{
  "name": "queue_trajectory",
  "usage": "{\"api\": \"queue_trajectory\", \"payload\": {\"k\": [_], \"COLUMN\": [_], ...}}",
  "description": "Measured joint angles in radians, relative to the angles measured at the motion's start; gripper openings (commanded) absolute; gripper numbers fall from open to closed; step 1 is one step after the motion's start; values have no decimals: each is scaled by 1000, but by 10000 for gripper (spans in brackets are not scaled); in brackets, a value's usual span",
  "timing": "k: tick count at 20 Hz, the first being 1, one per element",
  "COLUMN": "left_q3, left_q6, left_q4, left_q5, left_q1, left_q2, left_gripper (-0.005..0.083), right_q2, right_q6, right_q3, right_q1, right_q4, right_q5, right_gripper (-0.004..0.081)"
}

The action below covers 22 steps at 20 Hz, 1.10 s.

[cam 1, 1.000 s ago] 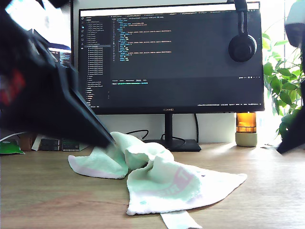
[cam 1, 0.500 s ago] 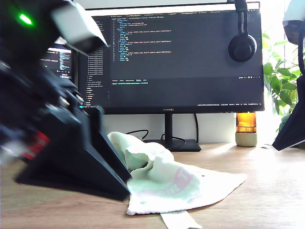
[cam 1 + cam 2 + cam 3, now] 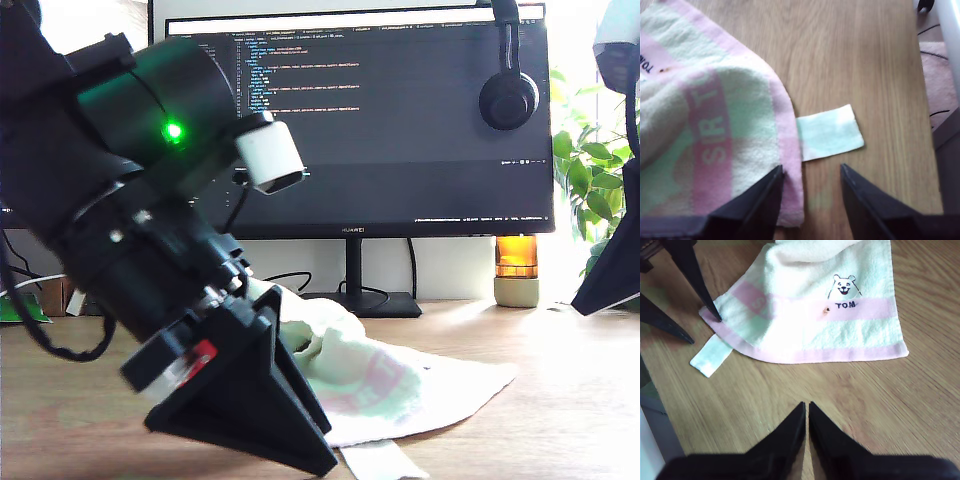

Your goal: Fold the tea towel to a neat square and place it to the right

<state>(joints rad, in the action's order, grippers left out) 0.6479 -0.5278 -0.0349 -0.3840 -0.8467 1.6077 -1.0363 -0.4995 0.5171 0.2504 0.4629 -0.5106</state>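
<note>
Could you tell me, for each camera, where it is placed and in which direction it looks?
Exterior view: low at desk height, facing the monitor; the first arm's tool fills the exterior view's left.
First wrist view: on my first tool, looking down at the tea towel corner and its tag; open fingers show.
Second wrist view: on my second tool, looking down at the desk; shut fingers show, apart from the towel.
Shared: both wrist views show the towel's tag; the second also sees the first tool.

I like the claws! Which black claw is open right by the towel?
My first gripper: jaws apart at the pink-edged green terry tea towel, beside its white tag. My second gripper is shut over bare wood.
</note>
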Motion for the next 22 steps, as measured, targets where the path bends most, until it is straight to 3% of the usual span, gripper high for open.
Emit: {"api": "queue_trajectory", "payload": {"k": [5,13,14,18,20,22], "left_q3": [13,49,50,52,53,61], "left_q6": [0,-24,-26,-45,-48,-52], "left_q4": [9,94,106,117,119,142], "left_q5": [45,25,14,-2,-1,0], "left_q1": [17,75,75,75,75,75], "left_q2": [0,6,6,6,6,6], "left_gripper": [322,319,286,-30,-21,-21], "right_q2": [0,0,0,0,0,0], "right_q6": [0,0,0,0,-11,-119], "right_q3": [0,0,0,0,0,0], "right_q1": [0,0,0,0,10,52], "right_q4": [0,-4,-9,-32,-56,-91], "right_q5": [-3,-3,-3,-3,-3,-3], "right_gripper": [-11,-11,-11,-10,11,87]}}
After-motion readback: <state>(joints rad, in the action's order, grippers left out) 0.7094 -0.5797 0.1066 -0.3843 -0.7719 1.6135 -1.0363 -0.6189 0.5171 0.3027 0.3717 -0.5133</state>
